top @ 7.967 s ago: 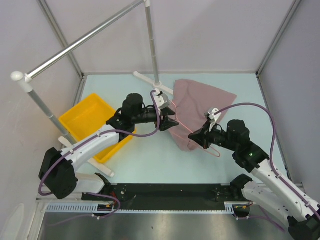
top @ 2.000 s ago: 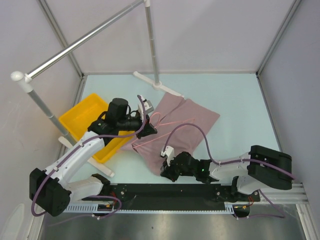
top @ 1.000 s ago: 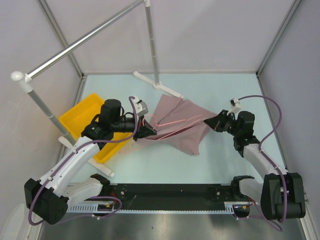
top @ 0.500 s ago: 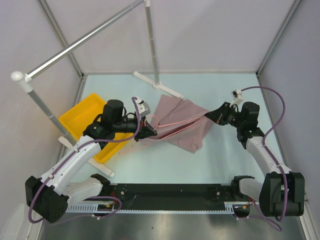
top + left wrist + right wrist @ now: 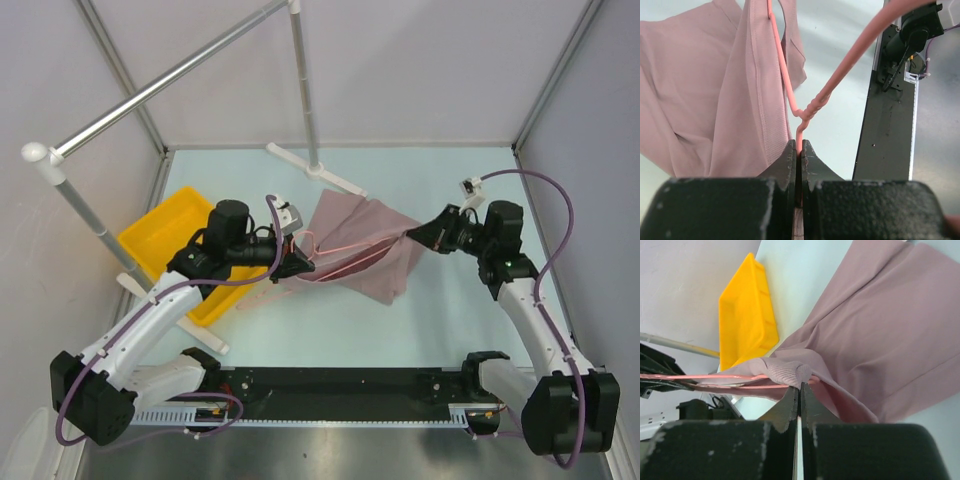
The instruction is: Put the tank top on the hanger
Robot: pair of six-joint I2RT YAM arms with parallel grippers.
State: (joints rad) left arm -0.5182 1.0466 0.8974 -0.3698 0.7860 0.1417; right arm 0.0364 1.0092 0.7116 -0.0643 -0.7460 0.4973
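Observation:
The mauve-pink tank top hangs bunched between my two arms above the table. The pink wire hanger runs through it. My left gripper is shut on the hanger's neck just below the twisted wire; in the left wrist view the tank top hangs to the left of the hanger. My right gripper is shut on the ribbed edge of the tank top, where it wraps over the end of the hanger.
A yellow bin sits on the left under my left arm. The grey rail slants across the top left, its upright pole and foot just behind the tank top. A black base strip lies along the near edge.
Two seconds ago my right arm was at the front centre, already holding the tank top's edge; it has swung to the right, still holding it. In the last half second, my right arm has kept moving, while my left has barely moved.

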